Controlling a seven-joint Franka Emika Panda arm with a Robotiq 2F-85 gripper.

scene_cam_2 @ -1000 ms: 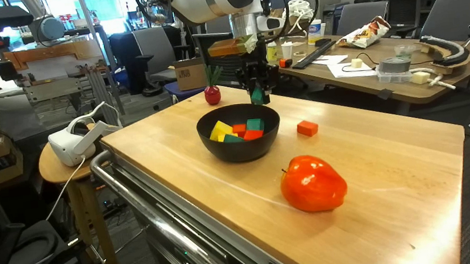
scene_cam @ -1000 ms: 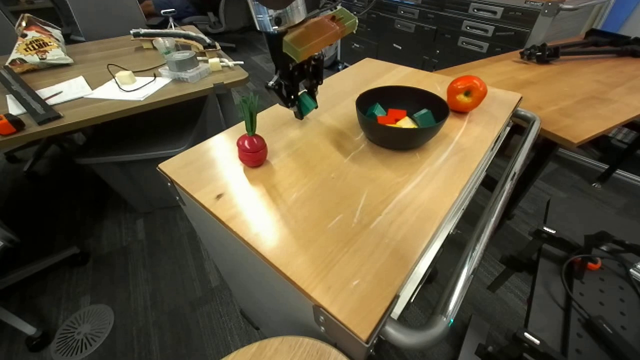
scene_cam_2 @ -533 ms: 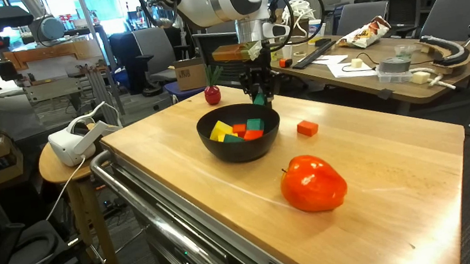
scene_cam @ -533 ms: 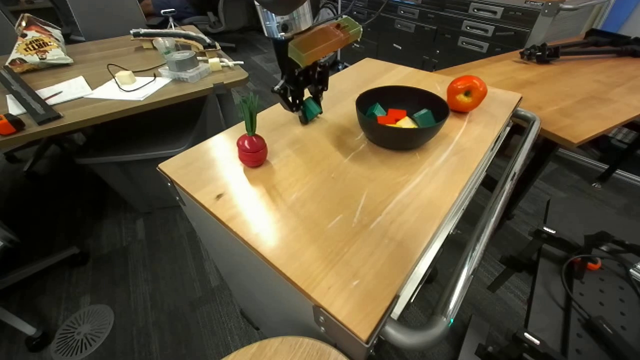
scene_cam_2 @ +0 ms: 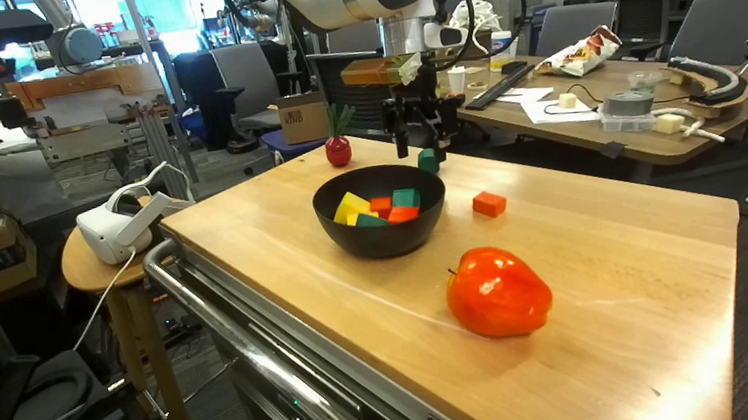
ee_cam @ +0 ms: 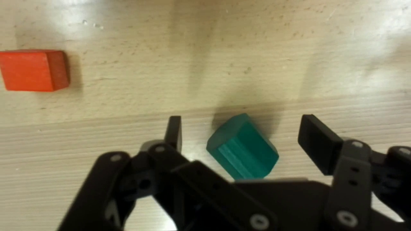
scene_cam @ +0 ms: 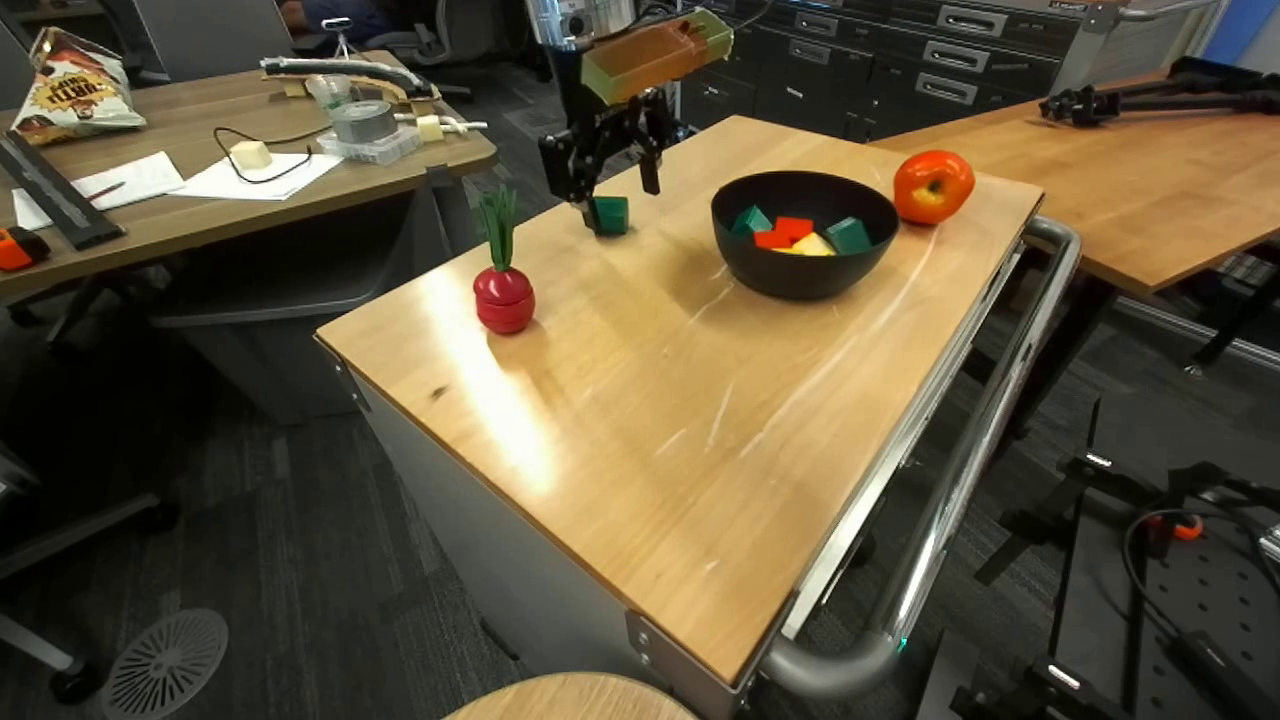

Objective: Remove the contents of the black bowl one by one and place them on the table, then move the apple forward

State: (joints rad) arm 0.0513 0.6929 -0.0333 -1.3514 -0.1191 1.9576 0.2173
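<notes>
Wrist view: gripper (ee_cam: 243, 134), jaws spread, nothing held — green block (ee_cam: 246, 149) loose between them, apparently on the table (scene_cam: 640, 350). Orange-red block (scene_cam_2: 489, 204) and toy radish (scene_cam: 505, 300) sit out. Remaining, we judge: blocks (scene_cam_2: 406, 198) in the black bowl (scene_cam_2: 383, 243), then the apple (scene_cam_2: 499, 292) near it. Scratched light wood underneath; cluttered desk (scene_cam: 200, 115), grey chairs (scene_cam_2: 740, 20) beyond.

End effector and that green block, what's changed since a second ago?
The end effector dipped, opened and rose a little, letting go of the green block, which came down onto the table. Unmoved: the black bowl with its pieces, the dark red fruit, the apple, and the loose orange-red block.
</notes>
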